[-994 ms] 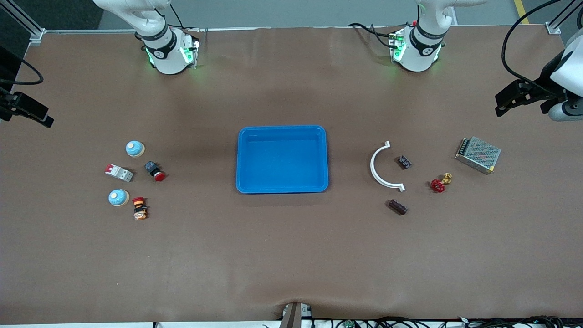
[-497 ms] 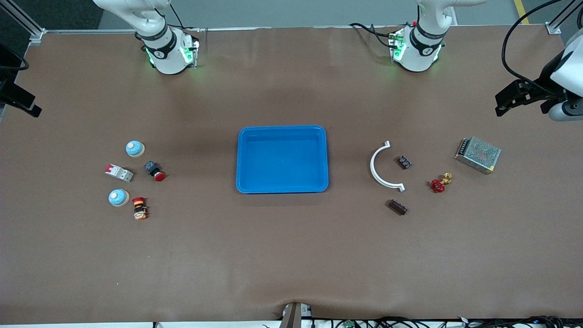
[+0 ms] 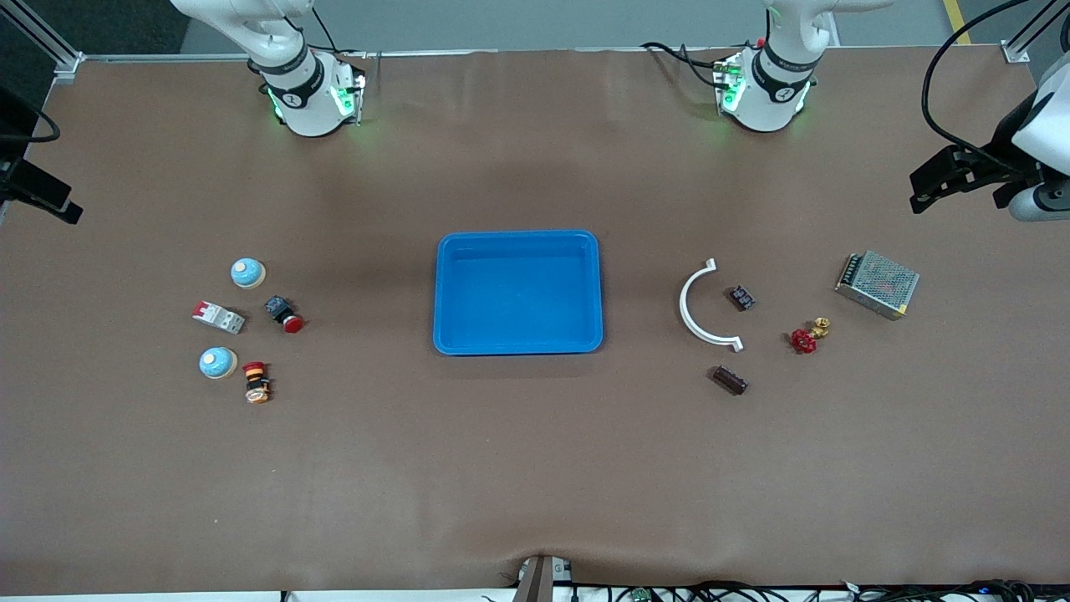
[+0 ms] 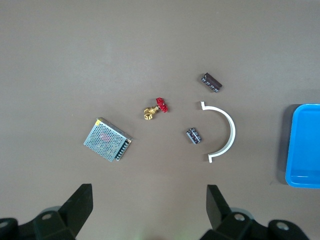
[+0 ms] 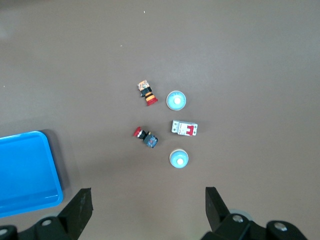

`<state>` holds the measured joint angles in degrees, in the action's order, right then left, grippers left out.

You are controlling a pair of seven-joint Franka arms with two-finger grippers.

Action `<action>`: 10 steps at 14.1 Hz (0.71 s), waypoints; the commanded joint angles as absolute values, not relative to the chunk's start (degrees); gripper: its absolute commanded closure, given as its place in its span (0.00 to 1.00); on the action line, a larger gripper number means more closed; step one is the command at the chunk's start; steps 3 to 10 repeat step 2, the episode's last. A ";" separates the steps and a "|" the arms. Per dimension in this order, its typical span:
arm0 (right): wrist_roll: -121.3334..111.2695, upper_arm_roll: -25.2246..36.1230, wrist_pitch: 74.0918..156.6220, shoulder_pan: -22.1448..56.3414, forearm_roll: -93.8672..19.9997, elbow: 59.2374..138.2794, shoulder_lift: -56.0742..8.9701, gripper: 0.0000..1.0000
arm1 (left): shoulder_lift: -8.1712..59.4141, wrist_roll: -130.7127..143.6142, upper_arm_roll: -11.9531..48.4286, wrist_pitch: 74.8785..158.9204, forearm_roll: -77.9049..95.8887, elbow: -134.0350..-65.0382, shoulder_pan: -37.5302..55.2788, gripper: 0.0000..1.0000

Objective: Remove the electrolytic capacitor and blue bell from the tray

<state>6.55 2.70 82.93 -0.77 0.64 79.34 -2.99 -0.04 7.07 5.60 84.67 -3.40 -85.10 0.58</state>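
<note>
Brown matting is covering the table (image 3: 535, 468), and nearest the front camera we are seeing the electrolytic capacitor (image 3: 730, 380) and a blue bell (image 3: 217, 363) lying well apart from the tray (image 3: 518, 346), which is sitting bare at the middle. Both removals are looking done, so we are expecting only parking. The left end effector (image 4: 149, 200) and right end effector (image 5: 148, 200) are hanging wide, holding nothing, over opposite table ends.

A brown-covered table (image 3: 535, 468) carries a shallow bright-blue plastic tray (image 3: 518, 346) at its middle, two blue bells (image 3: 248, 272), a curved white bracket (image 3: 692, 311), a dark cylindrical capacitor (image 3: 730, 380) and a perforated metal box (image 3: 877, 284).
</note>
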 commanded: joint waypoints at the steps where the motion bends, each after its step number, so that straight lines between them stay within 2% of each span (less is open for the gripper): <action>1: 7.03 2.46 84.81 -2.37 -3.15 80.41 -4.31 0.00 | -1.14 6.06 5.54 83.76 -2.46 -85.08 0.44 0.00; 10: 7.29 2.46 85.34 -2.63 -4.03 80.85 -4.48 0.00 | -1.14 6.06 5.54 83.76 -2.46 -85.08 0.44 0.00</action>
